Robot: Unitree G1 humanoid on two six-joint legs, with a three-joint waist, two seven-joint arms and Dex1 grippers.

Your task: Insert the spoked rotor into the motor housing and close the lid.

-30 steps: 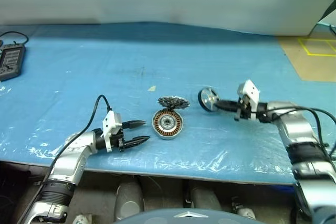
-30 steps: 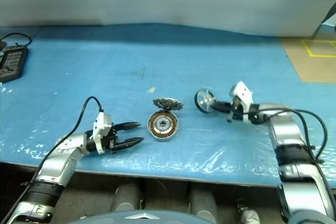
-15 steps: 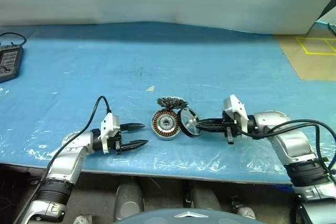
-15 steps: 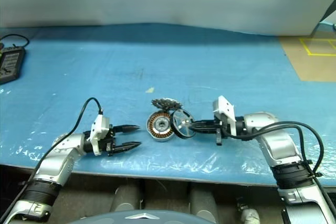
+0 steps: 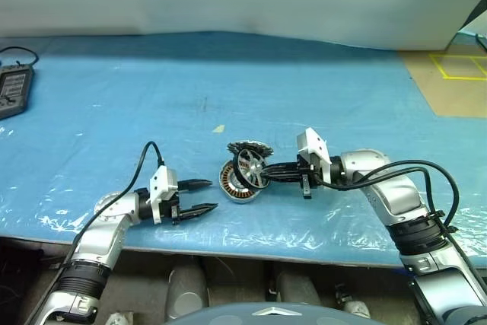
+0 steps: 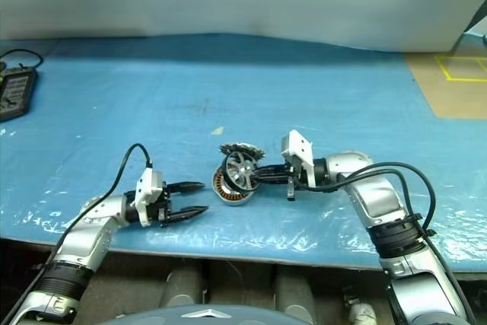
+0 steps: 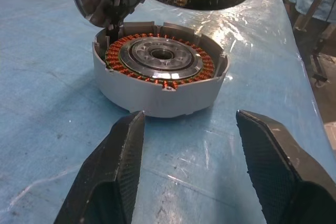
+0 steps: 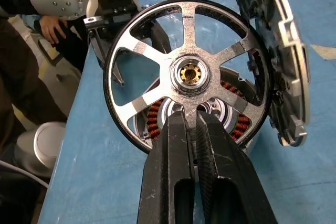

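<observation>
Three motor parts sit together near the front middle of the blue table (image 5: pixel 152 81).

Rotor (image 8: pixel 190 75): shiny silver wheel, six flat spokes, brass-coloured bore in the hub, dark outer edge. Held on edge, tilted, just above the housing's right side; windings show through its gaps in the right wrist view.

Housing (image 7: pixel 160 66): round grey puck lying flat on the table, notched rim, ring of copper-orange windings around a stepped silver and dark centre.

Lid (image 8: pixel 278 56): grey disc standing tilted behind the housing, its lower edge at the housing's far rim; the face toward the rotor is ribbed and segmented, dark and light.

Right gripper (image 8: pixel 195 124): black ribbed fingers pinched shut on one of the rotor's spokes, close to the hub. Arm reaches in from the right, forearm roughly level, gripper pointing left, white bracket on the wrist.

Left gripper (image 5: pixel 199 195): fingers spread, holding nothing, low over the table just left of the housing and apart from it, pointing right at it. Forearm silver, black cable looping above the wrist.

Table cover: blue sheet under a clear, wrinkled, glossy film.

Dark handheld device (image 5: pixel 14 89) with cable at the far left edge
</observation>
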